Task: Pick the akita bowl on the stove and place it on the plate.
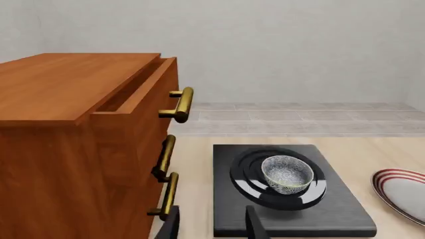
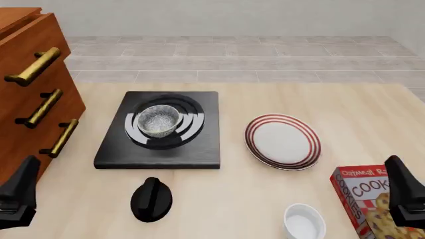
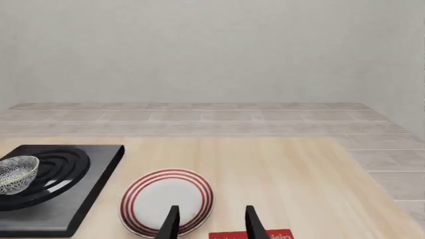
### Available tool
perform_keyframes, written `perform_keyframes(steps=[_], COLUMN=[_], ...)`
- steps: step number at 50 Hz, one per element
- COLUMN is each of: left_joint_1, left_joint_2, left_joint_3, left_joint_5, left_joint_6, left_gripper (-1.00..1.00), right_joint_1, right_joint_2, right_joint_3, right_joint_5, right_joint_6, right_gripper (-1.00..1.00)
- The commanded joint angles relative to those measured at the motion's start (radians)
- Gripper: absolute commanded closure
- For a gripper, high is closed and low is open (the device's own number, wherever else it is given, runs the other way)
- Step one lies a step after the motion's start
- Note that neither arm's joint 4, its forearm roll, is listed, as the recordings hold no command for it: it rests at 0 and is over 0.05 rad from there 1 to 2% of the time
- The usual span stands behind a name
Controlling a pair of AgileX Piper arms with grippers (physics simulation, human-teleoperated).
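Nearest to the front camera are the two grippers at the bottom corners: the left gripper (image 2: 19,195) beside the wooden cabinet (image 2: 30,94), the right gripper (image 2: 403,193) above the cookie box (image 2: 364,199). In the front view one cannot tell how their jaws stand. The wrist views show it: the fingers of the left gripper (image 1: 212,225) are spread apart with nothing between them, and those of the right gripper (image 3: 211,223) are spread in the same way, also empty.

Only the left wrist view shows that the top drawer (image 1: 136,94) of the cabinet is pulled out a little. Only the front view shows the black knob (image 2: 151,199) and the white bowl (image 2: 304,221) on the near part of the table (image 2: 371,119).

The akita bowl (image 2: 158,120) stands upright on the burner rings of the stove (image 2: 159,149), a little toward the far left of the slab. Its inside is speckled grey, its rim thin and pale. The plate (image 2: 283,141), white with red stripes, lies just beside the right edge of the stove, not touching it, and it carries nothing.

Bare table lies between the stove and the plate, and also beyond them toward the far edge.
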Motion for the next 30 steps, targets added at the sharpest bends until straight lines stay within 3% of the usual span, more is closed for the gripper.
perform_keyframes(steps=[1,16,20,22,30], left_joint_1=[0.0,0.0,0.0,0.0,0.0], left_joint_2=[0.005,0.005,0.005,0.005,0.005], left_joint_3=[-0.003,-0.003,-0.003,-0.003,-0.003], left_joint_5=[-0.001,-0.001,-0.001,-0.001,-0.001], left_joint_6=[0.0,0.0,0.0,0.0,0.0], left_gripper=[-1.0,-1.0,-1.0,-1.0,-1.0], right_joint_1=[-0.01,-0.021,-0.008,-0.007,0.042], right_joint_2=[0.004,0.014,0.105,0.115,0.293], right_joint_3=[-0.004,0.0,-0.001,-0.018,-0.108], right_joint_5=[-0.001,0.0,-0.064,-0.07,-0.16], right_joint_6=[0.004,0.014,-0.005,0.023,0.006], right_gripper=[-1.0,-1.0,-1.0,-1.0,-1.0])
